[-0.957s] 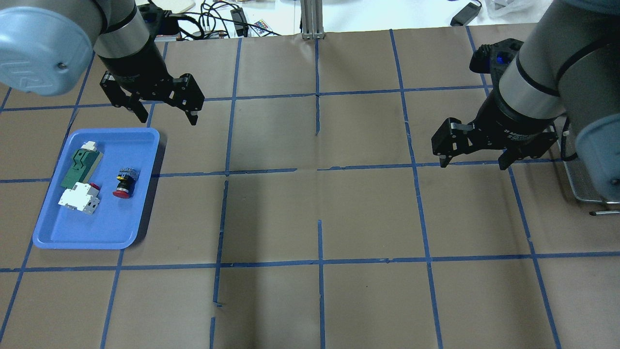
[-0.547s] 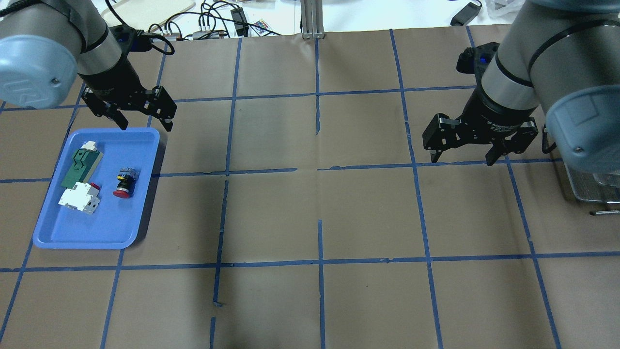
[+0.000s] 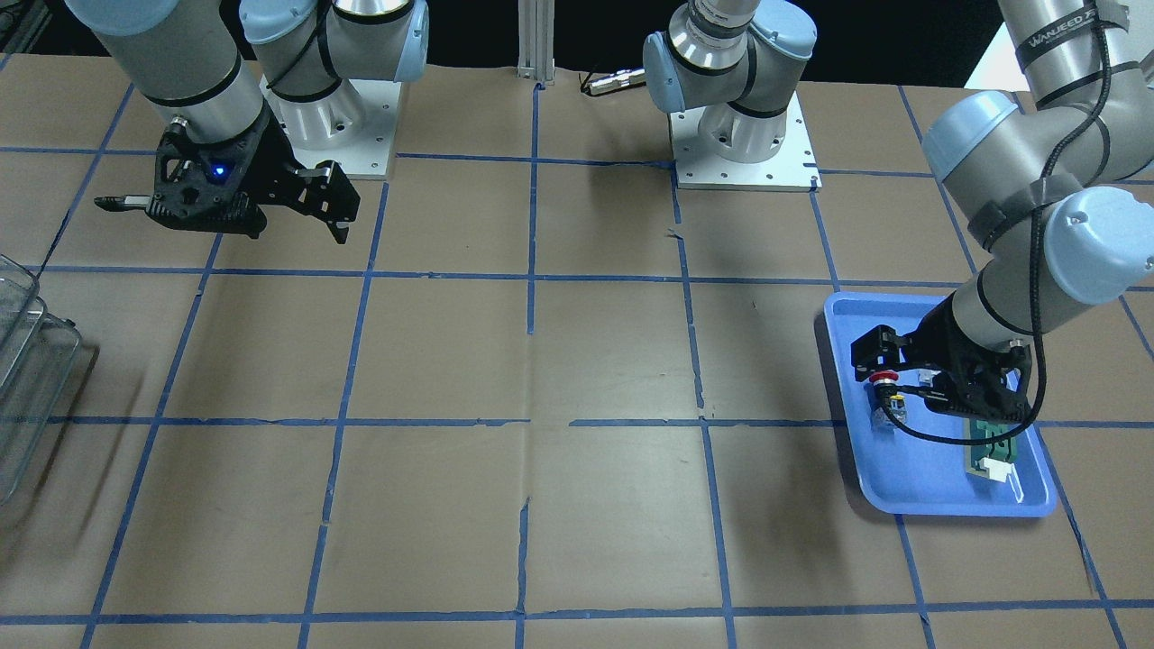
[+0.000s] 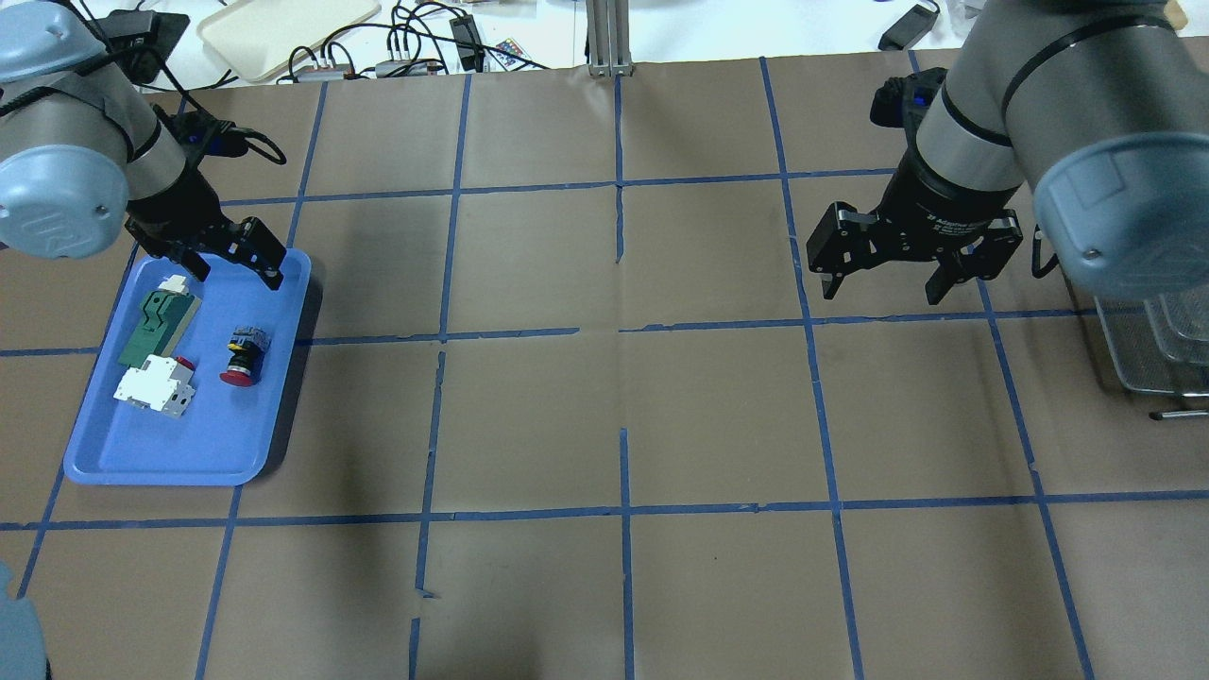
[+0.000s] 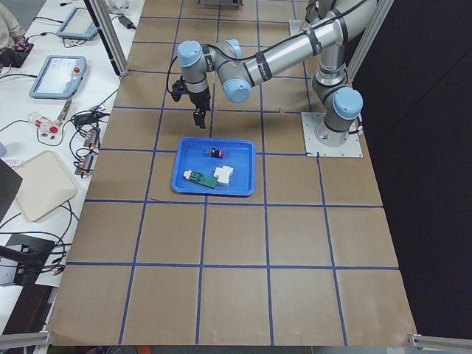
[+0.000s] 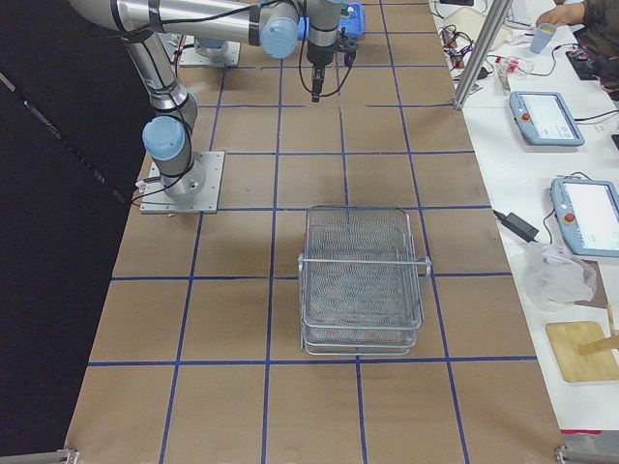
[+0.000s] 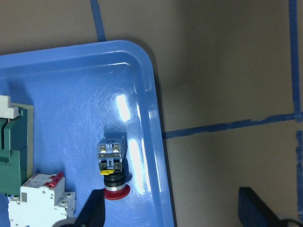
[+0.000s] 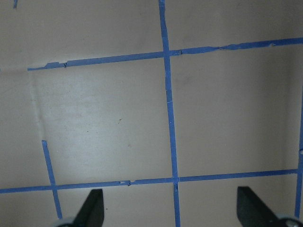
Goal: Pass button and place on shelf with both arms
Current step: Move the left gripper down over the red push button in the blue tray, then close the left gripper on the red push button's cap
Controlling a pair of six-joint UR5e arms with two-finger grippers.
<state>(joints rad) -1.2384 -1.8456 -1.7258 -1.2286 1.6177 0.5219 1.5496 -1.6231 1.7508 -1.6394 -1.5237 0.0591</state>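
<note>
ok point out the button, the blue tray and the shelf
button point(image 4: 242, 357), overhead exterior view, on its black collar
blue tray point(image 4: 189, 436), overhead exterior view, on its bare floor
shelf point(image 6: 363, 290), exterior right view, on the top tier's wire mesh

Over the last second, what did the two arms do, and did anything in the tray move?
The left gripper moved left to the far edge of the blue tray, nearing the button. The right gripper drifted slightly inward. Both stayed open and empty; the button lay unmoved.
</note>
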